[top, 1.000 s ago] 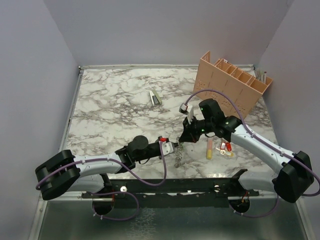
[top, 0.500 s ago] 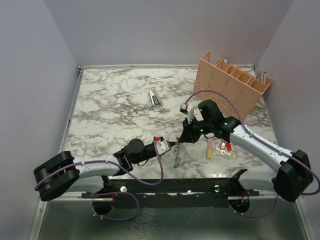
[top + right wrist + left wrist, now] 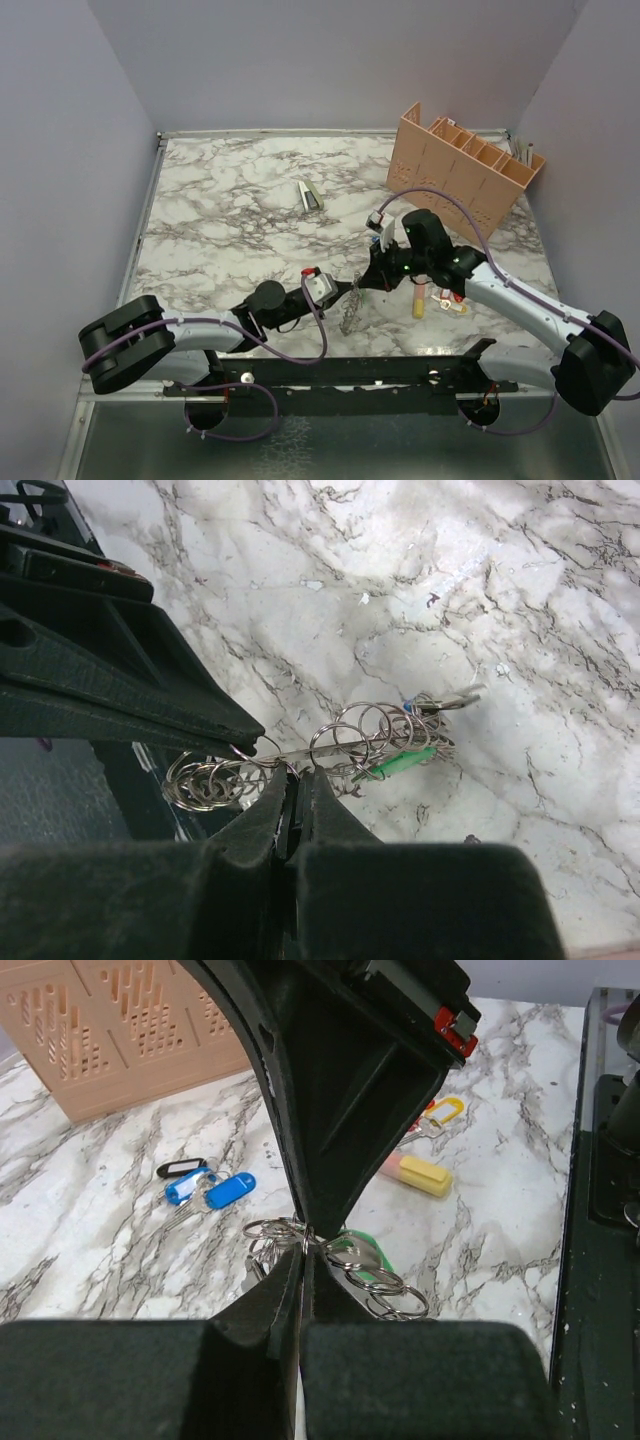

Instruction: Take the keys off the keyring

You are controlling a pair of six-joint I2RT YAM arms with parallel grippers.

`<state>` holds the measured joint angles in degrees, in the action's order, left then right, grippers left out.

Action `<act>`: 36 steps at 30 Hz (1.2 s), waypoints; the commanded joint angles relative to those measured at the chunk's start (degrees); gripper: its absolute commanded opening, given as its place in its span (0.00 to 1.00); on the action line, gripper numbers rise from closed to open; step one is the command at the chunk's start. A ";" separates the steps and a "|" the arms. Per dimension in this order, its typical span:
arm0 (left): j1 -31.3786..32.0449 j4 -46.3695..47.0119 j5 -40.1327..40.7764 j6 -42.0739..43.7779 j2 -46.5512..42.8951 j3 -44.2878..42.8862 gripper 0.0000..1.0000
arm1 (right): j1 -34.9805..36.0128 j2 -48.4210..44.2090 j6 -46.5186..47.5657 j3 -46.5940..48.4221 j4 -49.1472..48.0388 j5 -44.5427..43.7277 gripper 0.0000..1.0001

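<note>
Both the left gripper (image 3: 303, 1260) and right gripper (image 3: 292, 790) are being squeezed fully shut, tip to tip, on the keyring (image 3: 345, 748). It's being held up over the marble table (image 3: 230, 200) near the front edge, keys (image 3: 405, 761) bunched on it.

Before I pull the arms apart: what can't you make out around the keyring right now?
- Right wrist: left pincer hides one end of the keyring.
- Left wrist: right pincer covers where both pincers grip.
- Top view: keys too small to count.
</note>
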<state>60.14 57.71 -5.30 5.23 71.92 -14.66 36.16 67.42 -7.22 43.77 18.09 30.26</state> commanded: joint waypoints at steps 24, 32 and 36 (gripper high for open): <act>-0.36 -10.07 11.26 -1.69 -8.21 -1.31 0.43 | 0.14 -1.62 7.58 6.85 9.76 -8.89 0.01; -0.93 -18.79 26.81 -8.28 -16.67 0.37 0.62 | -4.30 8.77 1.34 5.41 1.61 -28.89 0.01; -2.49 -20.76 32.16 -10.97 -19.79 1.82 0.75 | -6.82 14.55 0.38 5.43 -5.23 -32.75 0.03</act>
<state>59.20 41.43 17.15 -1.26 54.98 -14.94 31.35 78.11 -4.51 49.65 21.26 5.67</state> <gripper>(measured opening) 0.678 0.015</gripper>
